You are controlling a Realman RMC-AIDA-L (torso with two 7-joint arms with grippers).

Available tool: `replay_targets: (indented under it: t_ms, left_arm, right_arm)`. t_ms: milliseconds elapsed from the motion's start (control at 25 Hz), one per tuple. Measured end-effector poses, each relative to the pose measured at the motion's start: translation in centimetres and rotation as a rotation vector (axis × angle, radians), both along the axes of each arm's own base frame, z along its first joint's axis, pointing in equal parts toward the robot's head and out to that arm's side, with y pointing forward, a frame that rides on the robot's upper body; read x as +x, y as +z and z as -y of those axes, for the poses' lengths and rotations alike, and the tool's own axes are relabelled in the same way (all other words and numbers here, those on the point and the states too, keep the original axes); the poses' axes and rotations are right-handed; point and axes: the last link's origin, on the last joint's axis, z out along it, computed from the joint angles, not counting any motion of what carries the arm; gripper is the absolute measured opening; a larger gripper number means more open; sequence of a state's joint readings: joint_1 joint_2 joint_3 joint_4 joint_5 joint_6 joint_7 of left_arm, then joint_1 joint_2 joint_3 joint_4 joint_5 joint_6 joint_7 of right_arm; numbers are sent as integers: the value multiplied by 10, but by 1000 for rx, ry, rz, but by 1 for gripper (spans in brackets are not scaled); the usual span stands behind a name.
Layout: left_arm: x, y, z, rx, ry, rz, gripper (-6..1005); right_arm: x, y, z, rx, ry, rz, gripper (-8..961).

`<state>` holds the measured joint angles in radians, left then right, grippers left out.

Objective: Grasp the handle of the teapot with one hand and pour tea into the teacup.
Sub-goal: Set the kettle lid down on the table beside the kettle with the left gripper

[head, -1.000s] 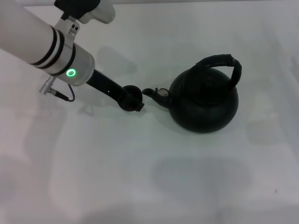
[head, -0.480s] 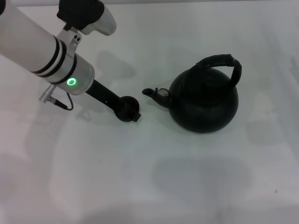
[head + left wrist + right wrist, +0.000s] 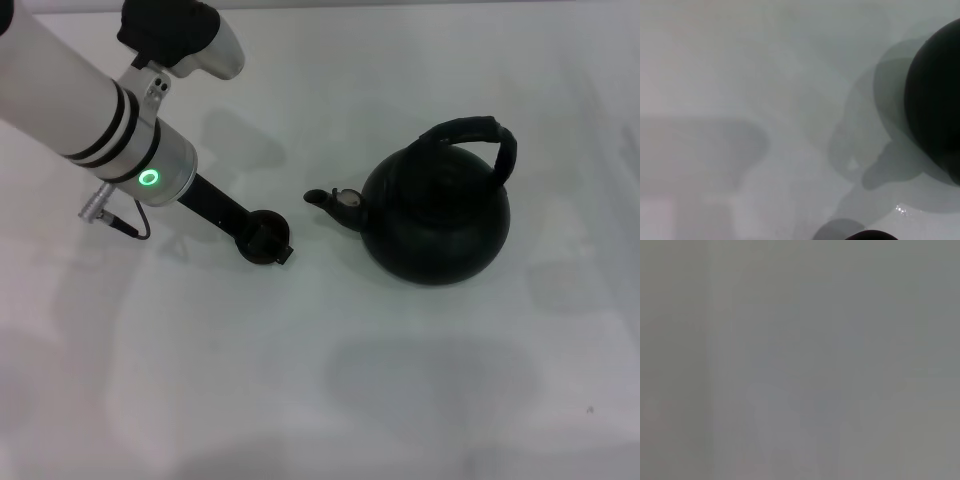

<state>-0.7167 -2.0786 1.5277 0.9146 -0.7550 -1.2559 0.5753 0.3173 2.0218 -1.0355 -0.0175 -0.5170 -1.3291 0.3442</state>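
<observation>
- Reaching in from the upper left of the head view, the left gripper [image 3: 268, 240] sits at the small dark teacup [image 3: 262, 237], left of centre on the white table [image 3: 400, 400]; whether its fingers are apart or clamped on the cup, I cannot tell.
- The teapot [image 3: 435, 220] stands right of centre, spout toward the cup, a clear gap between them.
- Its arched handle [image 3: 478, 135] rises free at upper right, nothing holding it.
- The right gripper is out of sight.
- Judgement: the cup is being positioned; pouring has not begun.
- Next calls for a firm hold on the handle, then a slow tilt over the cup.
</observation>
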Motion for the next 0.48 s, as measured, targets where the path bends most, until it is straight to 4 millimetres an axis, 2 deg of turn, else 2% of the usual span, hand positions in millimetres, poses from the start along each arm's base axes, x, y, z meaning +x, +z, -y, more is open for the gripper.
replay_targets:
  t_ms: [480]
  left_arm:
    - [-1, -2, 3, -4, 8, -11, 704]
  right_arm:
    - [1, 0, 1, 1, -2, 2, 872]
